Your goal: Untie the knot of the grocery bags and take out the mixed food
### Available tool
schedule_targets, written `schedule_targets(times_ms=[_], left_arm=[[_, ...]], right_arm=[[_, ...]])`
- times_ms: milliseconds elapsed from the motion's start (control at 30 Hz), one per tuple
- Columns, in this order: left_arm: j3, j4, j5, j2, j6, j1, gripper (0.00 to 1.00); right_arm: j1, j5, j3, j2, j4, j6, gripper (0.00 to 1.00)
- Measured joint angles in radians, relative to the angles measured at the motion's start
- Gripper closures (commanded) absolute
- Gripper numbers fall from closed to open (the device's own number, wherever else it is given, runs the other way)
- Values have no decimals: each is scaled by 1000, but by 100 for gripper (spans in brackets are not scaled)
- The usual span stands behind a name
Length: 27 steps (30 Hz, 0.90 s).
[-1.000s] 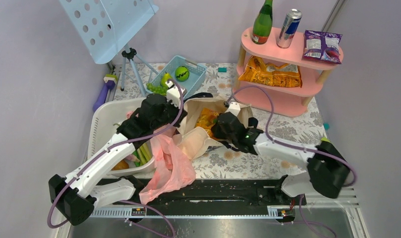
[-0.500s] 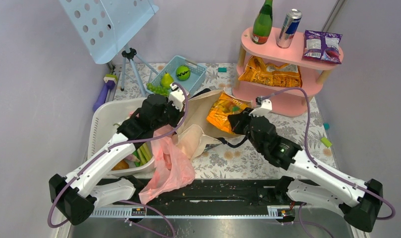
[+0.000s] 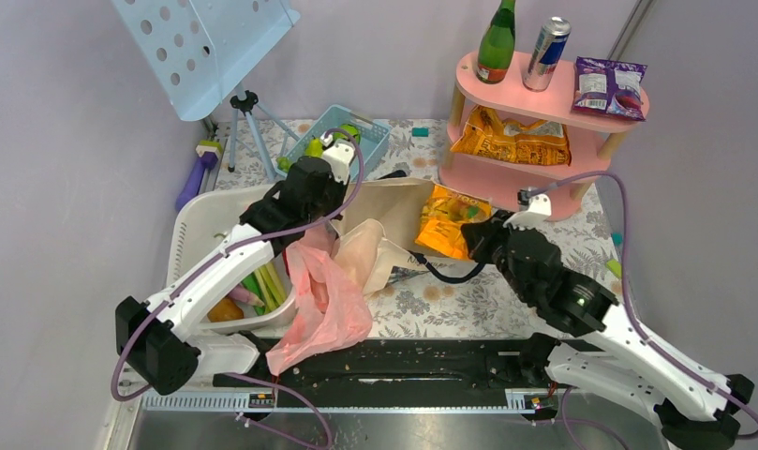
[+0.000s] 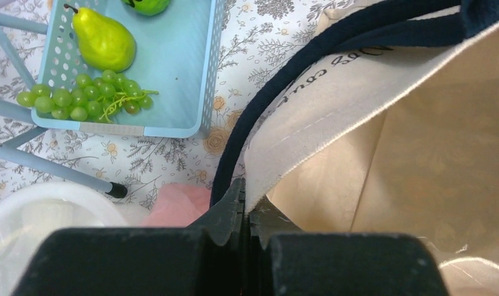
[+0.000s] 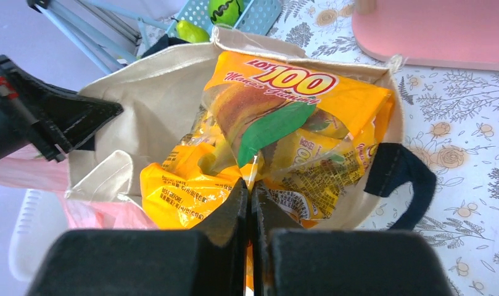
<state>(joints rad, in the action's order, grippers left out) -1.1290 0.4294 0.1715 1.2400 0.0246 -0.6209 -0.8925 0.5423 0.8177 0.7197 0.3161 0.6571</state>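
Orange snack packet (image 5: 277, 117), the piece of the mixed food in hand, sits half out of the mouth of the beige canvas tote (image 5: 154, 92). The right gripper (image 5: 250, 191) is clenched on its crinkled lower edge, a hold that looks meant to drag it clear toward the pink shelf (image 3: 543, 105). Opposite, the left gripper (image 4: 243, 198) is pinched shut on the tote's stitched rim, just beside the black handle (image 4: 277, 92). I judge this is to anchor the cloth and hold the mouth open, so the bag does not slide along with the packet.

The tote lies slumped on the flowered tabletop (image 3: 440, 305), between the white tub (image 3: 183, 234) and the shelf. Just beside it the pink plastic bag (image 3: 328, 309) droops slack over the tub's rim toward the near edge, with leeks (image 3: 262, 286) showing inside the tub. Beyond the tote stands a blue basket (image 4: 173, 68) holding a pear (image 4: 102, 40) and grapes (image 4: 80, 98).
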Motion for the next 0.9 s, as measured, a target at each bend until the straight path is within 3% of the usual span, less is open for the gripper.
schedule_targets(times_ms=[533,900], left_arm=[[-116,105,40,98,132,92,100],[-66,93,35,2,98,107,100]], right_arm=[[0,44,132,-100,188,15,100],[27,301,197,-112,383,-17,100]])
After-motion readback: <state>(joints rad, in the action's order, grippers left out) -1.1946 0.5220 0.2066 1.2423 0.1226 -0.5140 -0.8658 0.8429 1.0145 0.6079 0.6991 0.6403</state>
